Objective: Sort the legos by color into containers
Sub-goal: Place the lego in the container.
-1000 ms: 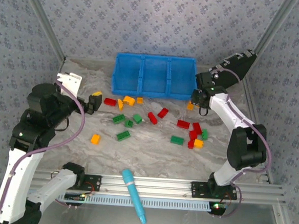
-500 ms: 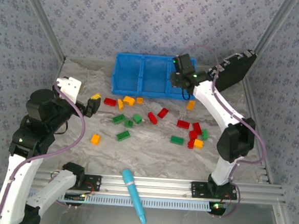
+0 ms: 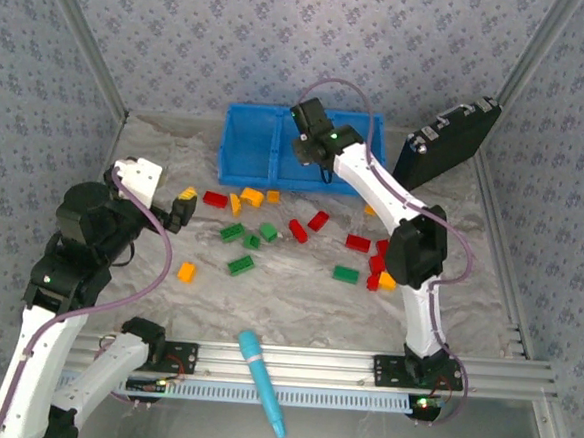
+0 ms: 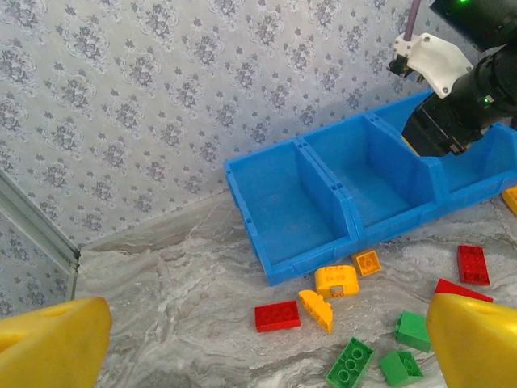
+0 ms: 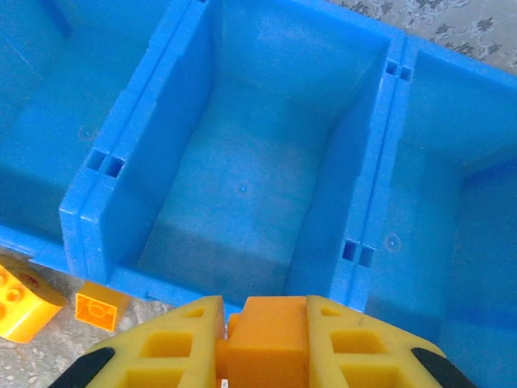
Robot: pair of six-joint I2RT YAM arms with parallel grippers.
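**Orange brick pinched above the middle compartment**

The right gripper [image 3: 312, 152], at upper centre of the overhead view, is clenched on an orange brick [image 5: 266, 327]. In its wrist view the brick sits squarely between the two yellow fingers at the bottom edge, with its flat side walls against them. Just beyond it lies the middle compartment [image 5: 258, 186] of the blue bin [image 3: 245, 146], and its floor looks bare. The left gripper [image 3: 184, 201], at the left of the overhead view, has its jaws spread wide and carries nothing.

The other legos [image 3: 240, 265] lie scattered on the marbled table [image 3: 296, 300] in the centre of the overhead view, in front of the bin. They are red, green and orange pieces, and several touch each other in a small cluster at centre right.

By their look, these bricks are light, rigid and hard to damage (a drop into the bin should do no harm, though a hard piece may bounce on hard plastic). Their smooth sides are likely slick. The surest hold is therefore across two opposite flat walls near the middle. A grip over the studs or on a corner could let a piece twist or squirt out.
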